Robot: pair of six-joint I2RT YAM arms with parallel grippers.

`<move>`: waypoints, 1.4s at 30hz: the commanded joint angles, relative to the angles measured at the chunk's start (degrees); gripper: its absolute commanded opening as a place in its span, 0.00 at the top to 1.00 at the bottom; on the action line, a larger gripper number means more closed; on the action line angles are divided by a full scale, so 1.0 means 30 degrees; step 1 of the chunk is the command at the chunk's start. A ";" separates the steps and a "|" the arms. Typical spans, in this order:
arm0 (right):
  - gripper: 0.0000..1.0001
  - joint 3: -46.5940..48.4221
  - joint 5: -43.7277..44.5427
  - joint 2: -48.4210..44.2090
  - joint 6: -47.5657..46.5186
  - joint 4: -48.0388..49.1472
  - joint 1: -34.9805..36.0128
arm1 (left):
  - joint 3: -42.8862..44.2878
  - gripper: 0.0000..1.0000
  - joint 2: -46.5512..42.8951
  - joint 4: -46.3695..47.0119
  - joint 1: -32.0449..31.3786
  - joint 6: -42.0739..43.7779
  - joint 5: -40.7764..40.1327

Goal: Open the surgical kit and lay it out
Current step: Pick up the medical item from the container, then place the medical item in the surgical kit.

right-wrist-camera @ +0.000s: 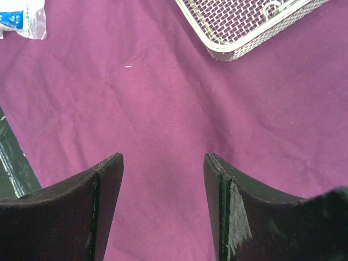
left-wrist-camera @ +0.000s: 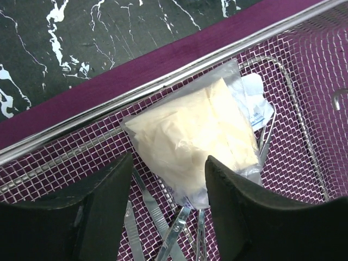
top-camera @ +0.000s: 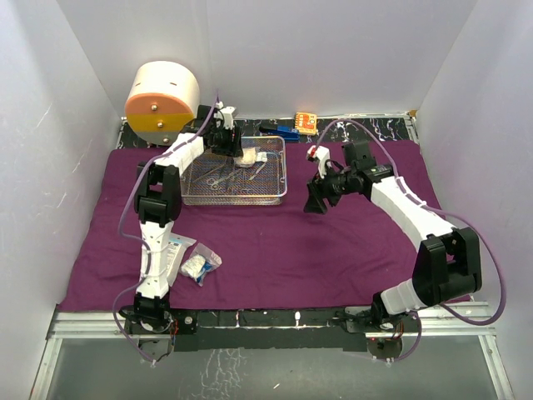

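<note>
Straddling a clear packet [left-wrist-camera: 190, 130] of cream folded material in the wire-mesh tray [left-wrist-camera: 163, 81], far left, with the left gripper [left-wrist-camera: 168, 163]; pinching or not, cannot tell. Hovering over the purple cloth [right-wrist-camera: 163, 98] right of the tray with the right gripper [right-wrist-camera: 163, 157], spread and empty.

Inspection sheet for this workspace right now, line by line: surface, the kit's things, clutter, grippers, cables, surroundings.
Surface: purple cloth spread open over a black marbled tabletop.
Job's things: wire-mesh tray at the back of the cloth, holding steel instruments and a cream packet; a clear bag and a white packet lie on the cloth beside the left arm.
Clutter: cream-and-orange drum back left; orange item and blue item behind the tray.
Grippers: left gripper jaws apart astride the cream packet, contact unclear; right gripper open, empty, over bare cloth.
Cables: purple cables loop along both arms.
Surroundings: white walls on three sides.
</note>
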 commanded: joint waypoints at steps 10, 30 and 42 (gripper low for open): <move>0.42 -0.0841 -0.1216 -0.0608 0.0530 0.1944 -0.0834 | 0.1473 0.69 0.0846 -0.0510 -0.0101 -0.1212 0.1714; 0.46 0.2919 -0.2208 0.1061 0.2487 0.3705 -0.0833 | -0.1157 1.00 -0.4380 0.0676 0.0045 -0.0439 0.3296; 0.29 0.5728 -0.1991 0.3673 0.8706 0.9275 0.0840 | -0.8080 1.00 -1.1748 0.1200 0.0019 0.1215 0.3810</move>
